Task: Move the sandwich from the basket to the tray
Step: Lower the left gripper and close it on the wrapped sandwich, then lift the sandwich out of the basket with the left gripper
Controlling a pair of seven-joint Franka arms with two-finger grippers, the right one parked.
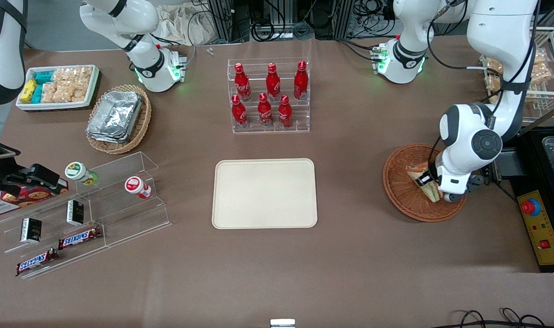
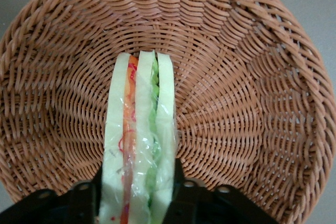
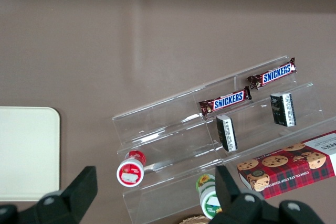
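One step is judged done: the claw is clamped on the wrapped triangular sandwich, low inside the round reddish-brown wicker basket. Lift and carry remain; the flat cream rectangular tray, mid-tabletop, is bare.

The basket was woven wicker, reddish-brown, ribbed and rough. The sandwich was soft pale bread under glossy, crinkled clear wrap. The gripper, down in the basket, pressed matt black plastic fingers against the wrap on both sides. The tray looked like smooth matt cream plastic. The table wore a dull brown covering.
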